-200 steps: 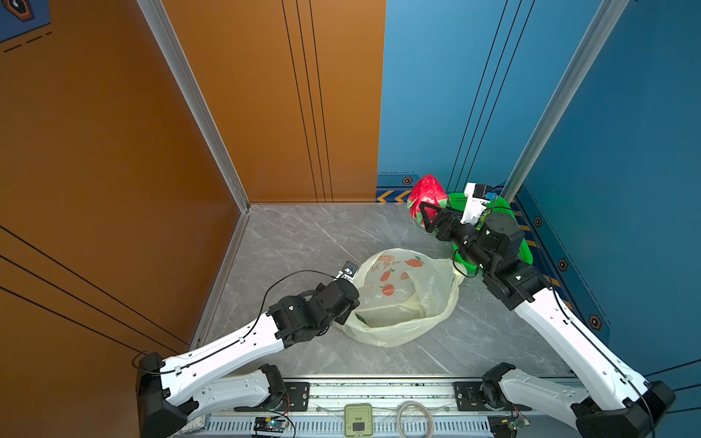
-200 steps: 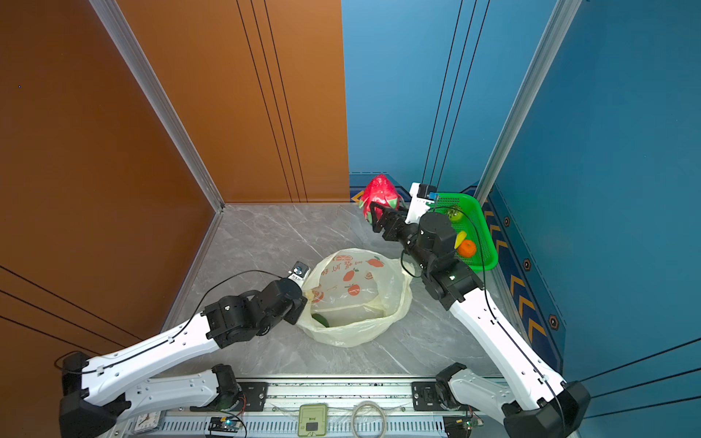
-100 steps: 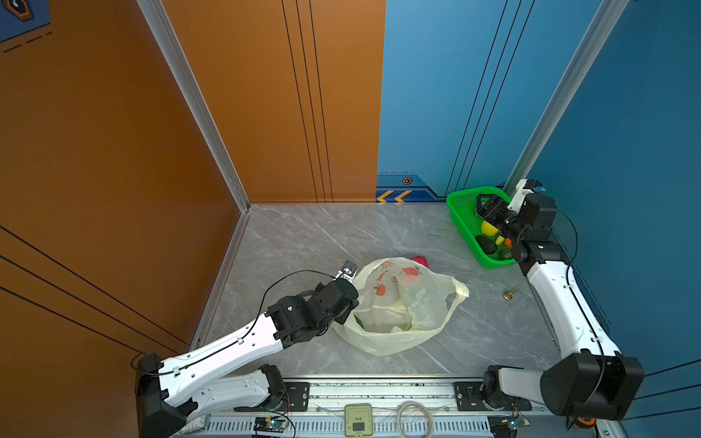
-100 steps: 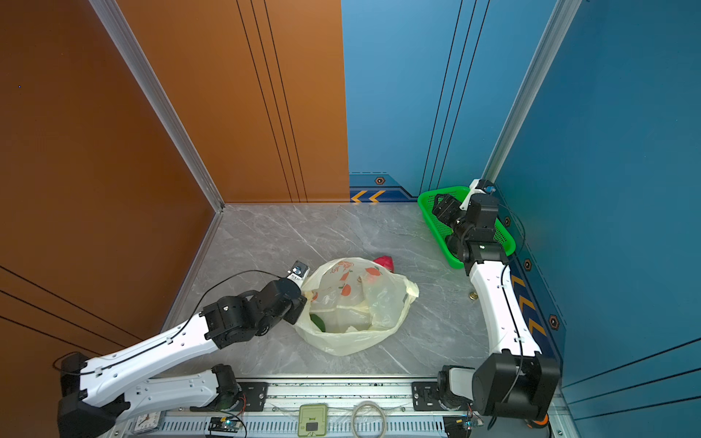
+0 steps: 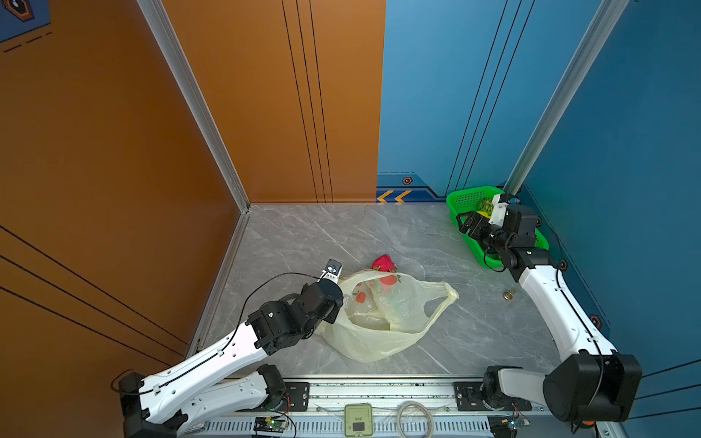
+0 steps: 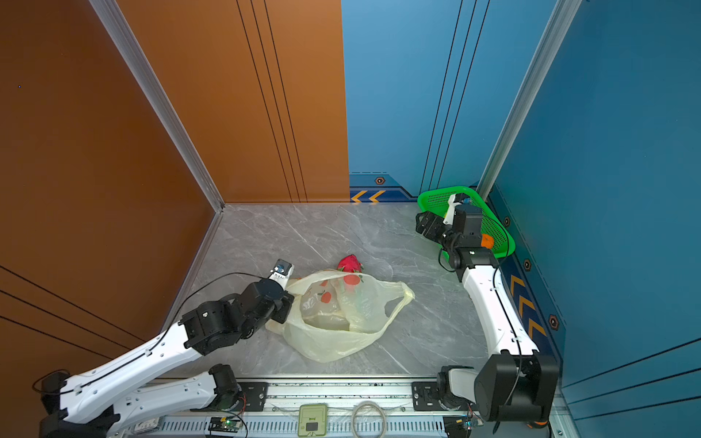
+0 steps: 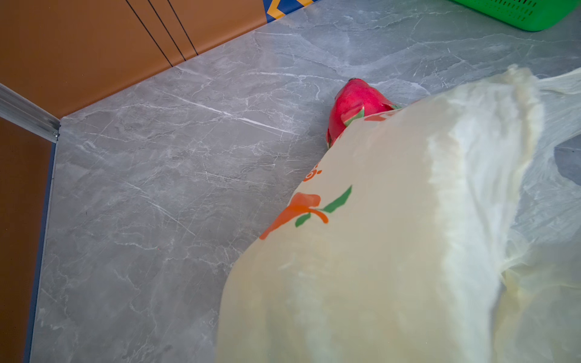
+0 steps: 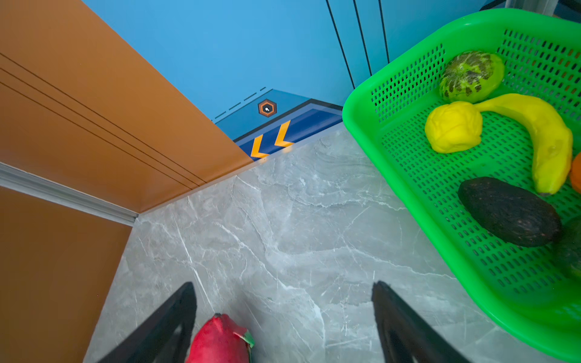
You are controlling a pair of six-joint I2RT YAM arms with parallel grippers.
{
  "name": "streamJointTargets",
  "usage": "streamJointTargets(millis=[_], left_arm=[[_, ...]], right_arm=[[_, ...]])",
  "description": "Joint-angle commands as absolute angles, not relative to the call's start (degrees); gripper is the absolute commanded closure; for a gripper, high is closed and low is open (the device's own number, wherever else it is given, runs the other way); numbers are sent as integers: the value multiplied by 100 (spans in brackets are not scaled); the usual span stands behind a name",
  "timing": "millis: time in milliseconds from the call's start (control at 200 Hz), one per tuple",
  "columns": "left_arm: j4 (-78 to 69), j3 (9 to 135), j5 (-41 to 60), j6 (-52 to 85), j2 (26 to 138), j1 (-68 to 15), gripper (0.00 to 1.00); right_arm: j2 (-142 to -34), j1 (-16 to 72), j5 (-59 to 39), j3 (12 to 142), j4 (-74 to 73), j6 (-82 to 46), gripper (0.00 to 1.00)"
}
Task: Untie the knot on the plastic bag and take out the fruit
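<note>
The plastic bag point(image 5: 383, 326) lies open mid-table, no knot showing. Our left gripper point(image 5: 333, 309) is pressed shut on its rim at nine o'clock, and we judge the thin film could slip or tear there. The green basket point(image 5: 466, 195) at two o'clock crowds our spread, empty right gripper point(image 5: 464, 225). The dragon fruit point(image 5: 384, 262), loose at the bag's twelve o'clock, could roll. A small brass piece point(image 5: 509, 294) sits at three.
</note>
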State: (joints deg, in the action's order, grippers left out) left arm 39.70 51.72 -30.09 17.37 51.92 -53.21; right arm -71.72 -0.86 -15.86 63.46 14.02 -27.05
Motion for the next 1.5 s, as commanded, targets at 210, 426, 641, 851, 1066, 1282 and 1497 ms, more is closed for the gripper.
streamJointTargets(millis=[210, 426, 641, 851, 1066, 1282, 1497], left_arm=[[4317, 5102, -3447, 1509, 4480, -4603, 100], [4465, 5010, -3293, 1268, 4035, -3835, 100], [4548, 4862, -2994, 1230, 3775, -3066, 100], [4649, 4925, -2998, 1178, 3788, -2568, 100], [4857, 5000, -3327, 1239, 3750, -2346, 100], [4895, 4945, -3258, 1248, 3623, -2163, 100], [4886, 4904, -3075, 1274, 3661, -2028, 100]], right_arm=[[-6744, 383, -1356, 6159, 2374, -2459, 0], [-6839, 1402, -1030, 6128, 2651, -2257, 0], [-7633, 2222, -937, 6543, 2912, -2000, 0], [-8649, 2976, -698, 7183, 3015, -2273, 0], [-9568, 3556, -467, 7611, 3208, -2837, 0], [-10235, 3852, -104, 7950, 3527, -3094, 0], [-10971, 3981, 492, 8480, 3929, -3019, 0]])
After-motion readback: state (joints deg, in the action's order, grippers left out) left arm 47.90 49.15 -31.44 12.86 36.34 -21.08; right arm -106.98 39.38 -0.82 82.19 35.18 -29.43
